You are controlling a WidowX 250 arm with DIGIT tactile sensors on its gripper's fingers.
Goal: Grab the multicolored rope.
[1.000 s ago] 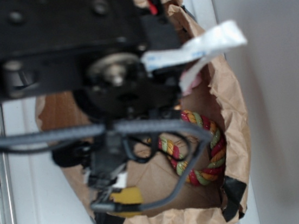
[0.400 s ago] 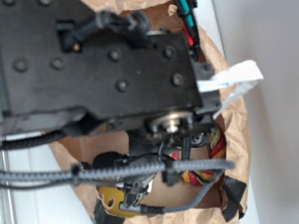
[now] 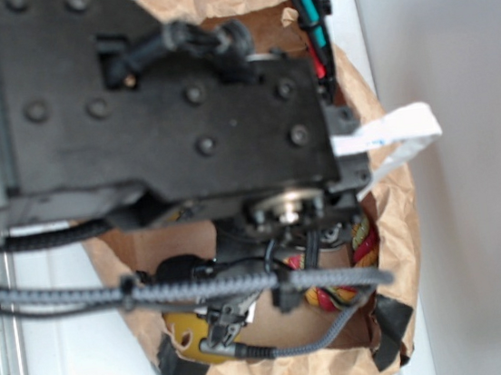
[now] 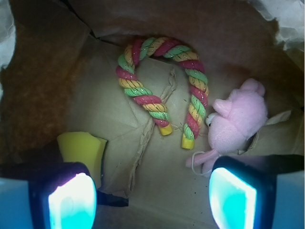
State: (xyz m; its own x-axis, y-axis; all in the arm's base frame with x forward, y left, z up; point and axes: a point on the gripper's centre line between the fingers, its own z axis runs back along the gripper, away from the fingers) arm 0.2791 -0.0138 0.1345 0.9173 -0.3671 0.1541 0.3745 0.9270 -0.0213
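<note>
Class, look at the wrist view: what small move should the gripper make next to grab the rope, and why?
Probably move forward and lower toward the rope. The gripper is open, its fingers wide apart and holding nothing, and the rope lies ahead of them on the bag floor, between the yellow block and the pink plush. Aiming at the rope's two loose ends should keep clear of the plush.

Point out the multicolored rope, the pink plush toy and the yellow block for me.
multicolored rope (image 4: 162,46): wrist view, top of its bend.
pink plush toy (image 4: 240,119): wrist view, its body.
yellow block (image 4: 81,149): wrist view, its top face.
</note>
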